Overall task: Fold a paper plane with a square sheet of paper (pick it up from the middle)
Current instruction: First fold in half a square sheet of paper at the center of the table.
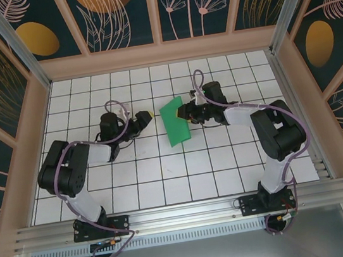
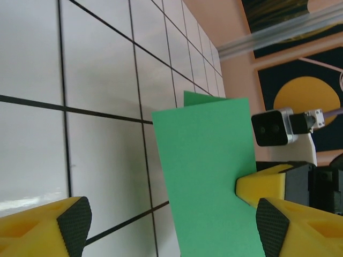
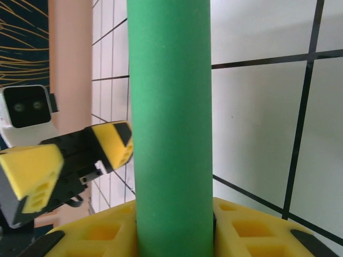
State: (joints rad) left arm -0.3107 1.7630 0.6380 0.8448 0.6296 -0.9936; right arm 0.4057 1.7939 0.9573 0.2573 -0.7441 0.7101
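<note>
The square sheet of paper (image 1: 175, 123) is bright green, bent over on itself into a narrow doubled strip, and stands up off the tiled table near its middle. My right gripper (image 1: 186, 112) is shut on its right edge. In the right wrist view the paper (image 3: 171, 107) rises as a rounded green band from between the yellow jaws of that gripper (image 3: 174, 235). My left gripper (image 1: 146, 116) stands open just left of the sheet. In the left wrist view the paper (image 2: 206, 160) lies between the open gripper's (image 2: 174, 227) fingertips (image 2: 75, 225), untouched by them.
The white tiled table (image 1: 164, 168) is walled on three sides by wooden panels (image 1: 161, 53). A metal rail (image 1: 183, 213) runs along the near edge by the arm bases. The left gripper (image 3: 75, 158) and its wrist camera (image 3: 27, 110) sit close beside the paper.
</note>
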